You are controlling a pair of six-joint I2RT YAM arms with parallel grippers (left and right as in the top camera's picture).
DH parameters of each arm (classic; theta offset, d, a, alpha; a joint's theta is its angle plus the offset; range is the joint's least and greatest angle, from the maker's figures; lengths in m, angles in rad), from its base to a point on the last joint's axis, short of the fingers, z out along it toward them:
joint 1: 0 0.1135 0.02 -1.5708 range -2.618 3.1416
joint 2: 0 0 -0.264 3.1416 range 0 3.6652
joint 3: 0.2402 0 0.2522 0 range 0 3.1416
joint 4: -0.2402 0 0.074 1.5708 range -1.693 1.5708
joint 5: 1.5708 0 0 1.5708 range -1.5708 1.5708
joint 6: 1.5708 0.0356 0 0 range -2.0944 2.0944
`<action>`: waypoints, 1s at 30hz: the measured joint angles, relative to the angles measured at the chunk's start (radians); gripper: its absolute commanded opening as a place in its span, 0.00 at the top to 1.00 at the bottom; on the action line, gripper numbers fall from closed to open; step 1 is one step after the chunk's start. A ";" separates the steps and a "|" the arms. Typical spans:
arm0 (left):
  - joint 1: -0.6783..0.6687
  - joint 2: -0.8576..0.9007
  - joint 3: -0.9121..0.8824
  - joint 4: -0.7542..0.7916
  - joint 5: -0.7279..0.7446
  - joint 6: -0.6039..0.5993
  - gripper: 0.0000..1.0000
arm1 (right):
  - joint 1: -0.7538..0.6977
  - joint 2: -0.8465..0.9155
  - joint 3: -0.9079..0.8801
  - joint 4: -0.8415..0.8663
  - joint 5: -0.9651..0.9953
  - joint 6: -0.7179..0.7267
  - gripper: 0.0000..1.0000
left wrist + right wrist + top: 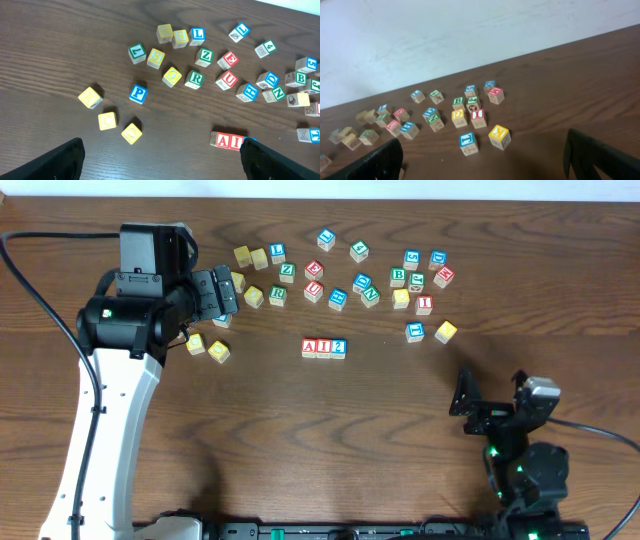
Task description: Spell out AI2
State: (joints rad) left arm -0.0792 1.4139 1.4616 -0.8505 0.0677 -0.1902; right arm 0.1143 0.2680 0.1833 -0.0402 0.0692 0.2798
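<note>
Now left tool point(232, 292) hovers beside loose blocks point(253, 297), right tool point(492, 395) sits well away, both with fingers apart.

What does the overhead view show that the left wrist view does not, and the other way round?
Only overhead: the blue 2 block, readable, closing the A I 2 row, and the right arm. Only left wrist: the blue P block with a readable letter; in the overhead view the left arm seems to cover it. Both: the red A block and red I block, loose blocks beyond them, and the wooden table.
</note>
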 measured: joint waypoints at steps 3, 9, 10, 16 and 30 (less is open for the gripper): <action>0.000 0.000 0.000 0.000 0.000 0.000 0.02 | 0.000 -0.050 -0.067 0.036 0.000 0.000 0.01; 0.000 0.000 0.000 0.000 0.000 0.000 0.02 | 0.000 -0.088 -0.143 0.079 0.000 0.000 0.01; 0.000 0.000 0.000 0.000 0.000 0.000 0.02 | 0.000 -0.089 -0.149 0.080 0.000 0.000 0.01; 0.000 0.000 0.000 0.000 0.000 0.000 0.02 | 0.000 -0.095 -0.174 0.072 0.001 0.000 0.01; 0.000 0.000 0.000 0.000 0.000 0.000 0.03 | 0.000 -0.253 -0.176 -0.024 0.003 -0.063 0.01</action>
State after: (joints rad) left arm -0.0792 1.4139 1.4616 -0.8501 0.0677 -0.1902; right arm 0.1143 0.0147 0.0071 -0.0643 0.0719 0.2173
